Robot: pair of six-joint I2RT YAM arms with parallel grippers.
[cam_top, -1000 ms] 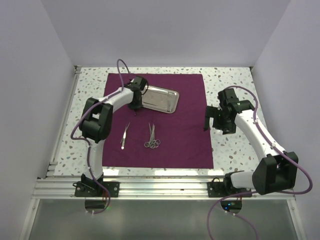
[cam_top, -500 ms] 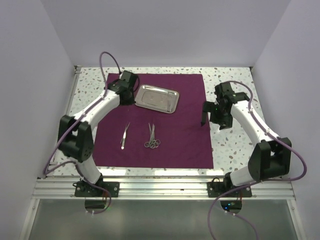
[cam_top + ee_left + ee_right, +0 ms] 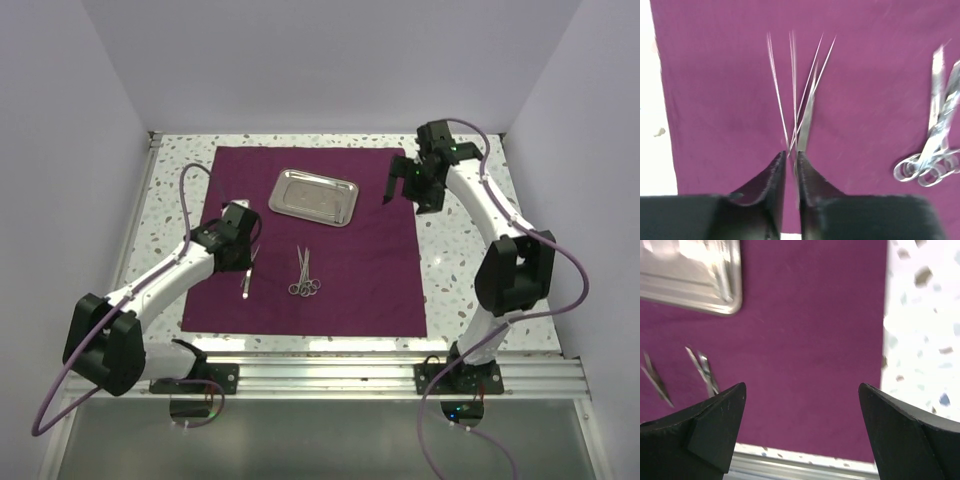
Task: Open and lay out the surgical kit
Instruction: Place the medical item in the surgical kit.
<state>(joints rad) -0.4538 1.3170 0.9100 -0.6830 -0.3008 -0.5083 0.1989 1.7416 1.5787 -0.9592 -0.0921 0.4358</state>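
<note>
The dark purple cloth lies spread flat on the table. The steel tray sits on its back middle. The tweezers and the ring-handled scissors and forceps lie side by side on the cloth's near half. My left gripper is low over the tweezers' far end with its jaws almost together. In the left wrist view the blurred tweezers run out from between its tips, and the scissors lie to the right. My right gripper is wide open and empty above the cloth's back right.
The speckled table shows around the cloth. White walls close in the left, back and right. An aluminium rail runs along the near edge. The right wrist view shows the tray's corner and the cloth's right edge.
My left arm has swung from the tray's left side towards me, rising to above the tweezers. My right arm has moved back and left over the cloth's back right part. The tools lie unmoved.
</note>
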